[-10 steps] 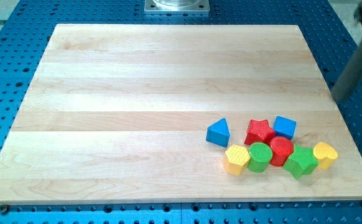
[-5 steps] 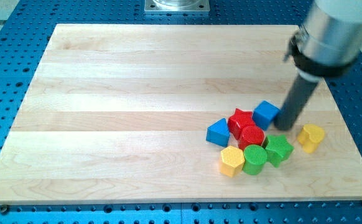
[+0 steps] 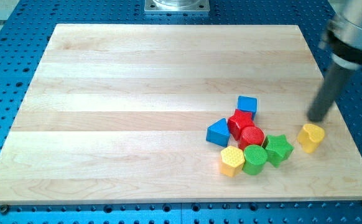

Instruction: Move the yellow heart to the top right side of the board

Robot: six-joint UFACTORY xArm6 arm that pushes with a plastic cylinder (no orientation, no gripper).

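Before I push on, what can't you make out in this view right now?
- My tip: whether it touches the yellow heart just below it; the angle leaves that unclear.
- The arm above the rod: cut off by the view's top right corner.
- Red star: its lower part is hidden behind the red cylinder.

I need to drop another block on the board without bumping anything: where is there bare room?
The whole board left of the blue triangle and above the blue cube is bare. It is crowded at the view's lower right: red star, red cylinder, green star, yellow heart, with my tip just above the heart.
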